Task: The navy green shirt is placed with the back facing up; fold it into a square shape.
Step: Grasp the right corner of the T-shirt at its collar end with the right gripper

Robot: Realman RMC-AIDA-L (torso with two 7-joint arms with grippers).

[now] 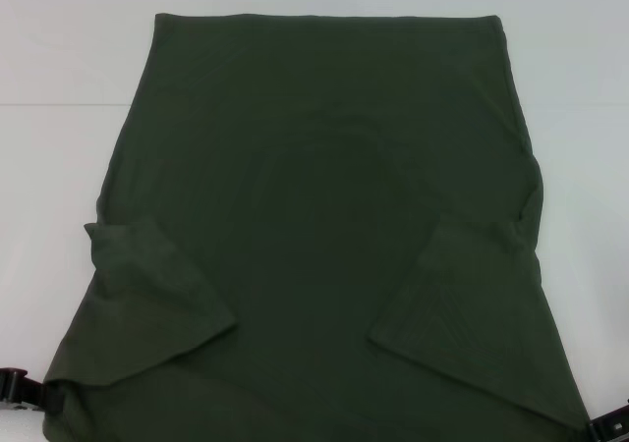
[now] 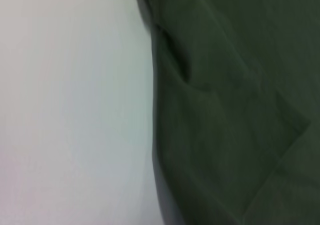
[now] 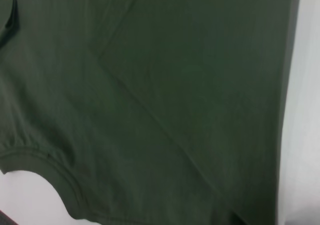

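Observation:
The navy green shirt (image 1: 324, 226) lies flat on the white table, plain side up, and fills most of the head view. Both short sleeves are folded inward onto the body, the left sleeve (image 1: 157, 285) and the right sleeve (image 1: 462, 314). My left gripper (image 1: 20, 388) shows only as a dark part at the shirt's near left corner. My right gripper (image 1: 609, 425) sits at the near right corner. The left wrist view holds the shirt's side edge (image 2: 157, 135) and the folded sleeve. The right wrist view shows the shirt (image 3: 165, 110) with its ribbed collar (image 3: 50, 170).
White table (image 1: 59, 118) surrounds the shirt on the left, right and far sides. The shirt's far hem (image 1: 324, 17) lies straight near the back of the table. Its near part runs out of the head view at the bottom.

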